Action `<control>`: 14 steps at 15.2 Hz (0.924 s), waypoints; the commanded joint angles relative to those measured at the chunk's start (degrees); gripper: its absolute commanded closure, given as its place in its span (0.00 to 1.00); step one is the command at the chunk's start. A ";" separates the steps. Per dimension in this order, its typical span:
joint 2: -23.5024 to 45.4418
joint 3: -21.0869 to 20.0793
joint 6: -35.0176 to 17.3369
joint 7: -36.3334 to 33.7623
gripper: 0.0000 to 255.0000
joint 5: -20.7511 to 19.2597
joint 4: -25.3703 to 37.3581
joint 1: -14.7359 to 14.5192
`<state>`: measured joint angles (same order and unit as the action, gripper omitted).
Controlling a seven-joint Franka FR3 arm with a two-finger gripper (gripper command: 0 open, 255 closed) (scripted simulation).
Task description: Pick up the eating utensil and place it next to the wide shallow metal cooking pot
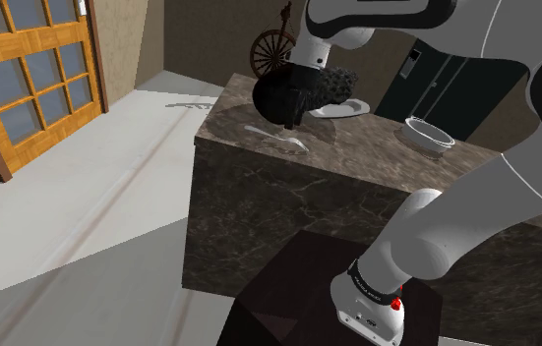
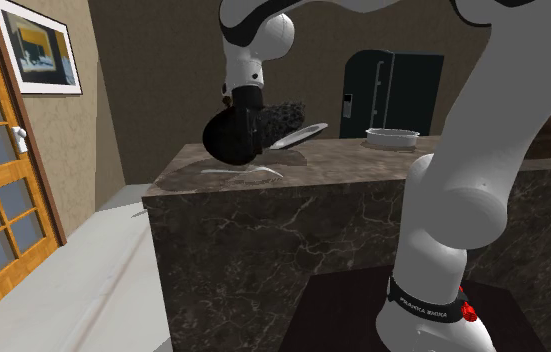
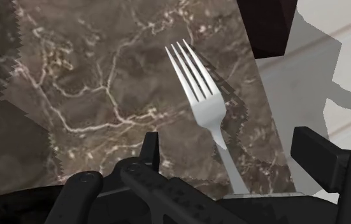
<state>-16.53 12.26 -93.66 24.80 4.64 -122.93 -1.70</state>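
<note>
Slippage worries us: our gripper (image 3: 226,145) hangs over the counter (image 3: 91,83), its 2 fingers (image 3: 150,149) spread apart either side of the fork (image 3: 202,95), which lies flat near the edge, well apart from the pot (image 1: 428,133), so a shallow pinch could skid it off.

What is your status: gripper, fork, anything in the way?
Gripper open, hovering low. Fork flat on the marble counter, handle between the fingers, not gripped. Metal pot stands apart, further along.

arm's base band (image 2: 425,303), white lettering FRANKA EMIKA
</note>
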 commanded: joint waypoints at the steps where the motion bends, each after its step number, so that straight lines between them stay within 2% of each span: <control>1: 0.78 0.00 -2.41 0.32 0.00 0.10 -1.78 -0.08; 4: 0.50 -0.17 -5.12 0.32 0.00 0.17 -4.75 -0.13; 12: 0.50 -0.17 -5.11 0.32 0.00 0.17 -4.74 -0.13; 13: 0.50 -0.17 -5.11 0.32 1.00 0.17 -4.74 -0.13; 14: 0.50 -0.17 -5.11 0.32 1.00 0.17 -4.74 -0.13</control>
<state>-16.09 12.06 -98.77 25.13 4.84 -127.60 -1.85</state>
